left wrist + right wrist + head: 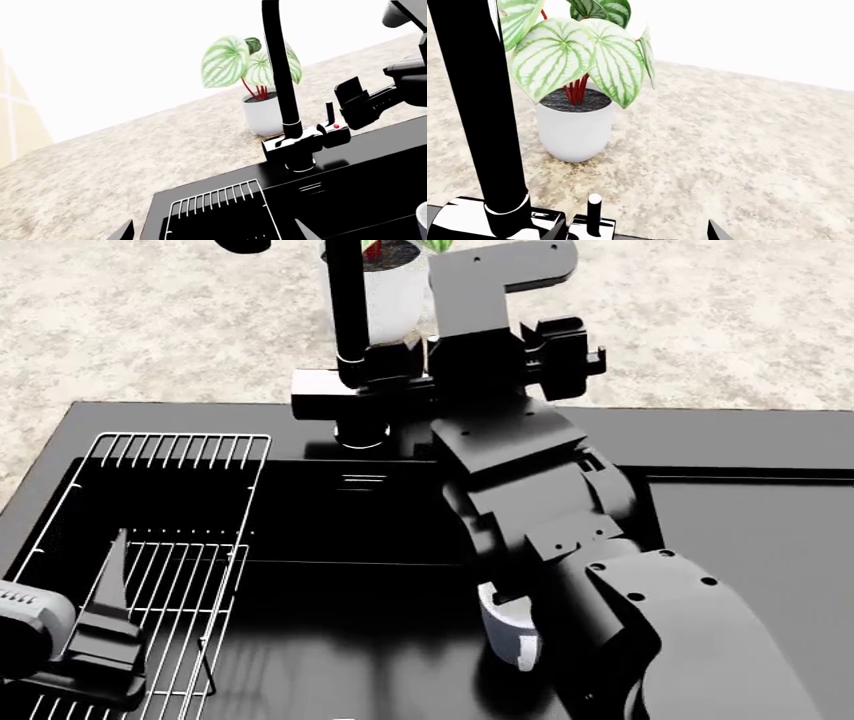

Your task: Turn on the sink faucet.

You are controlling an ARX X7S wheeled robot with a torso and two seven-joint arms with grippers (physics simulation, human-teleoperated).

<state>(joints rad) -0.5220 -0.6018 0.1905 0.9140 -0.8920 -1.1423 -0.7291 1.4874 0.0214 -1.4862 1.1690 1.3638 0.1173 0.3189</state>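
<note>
The glossy black sink faucet [350, 310] stands at the back rim of the black sink [747, 540]. Its side lever [594, 212] rises from the blocky base [293, 145]. My right gripper [637, 232] is open at the base. The lever stands between its fingertips, close to one of them; I cannot tell if they touch. This gripper also shows in the head view [497, 365] and in the left wrist view [363, 102]. My left gripper [127, 590] is open and empty above the wire rack [174, 540], well away from the faucet.
A white pot with a green striped plant [574, 125] stands on the speckled counter just behind the faucet. A pale cup [507, 630] sits in the basin under my right forearm. The silver wire rack [220, 210] covers the basin's left part.
</note>
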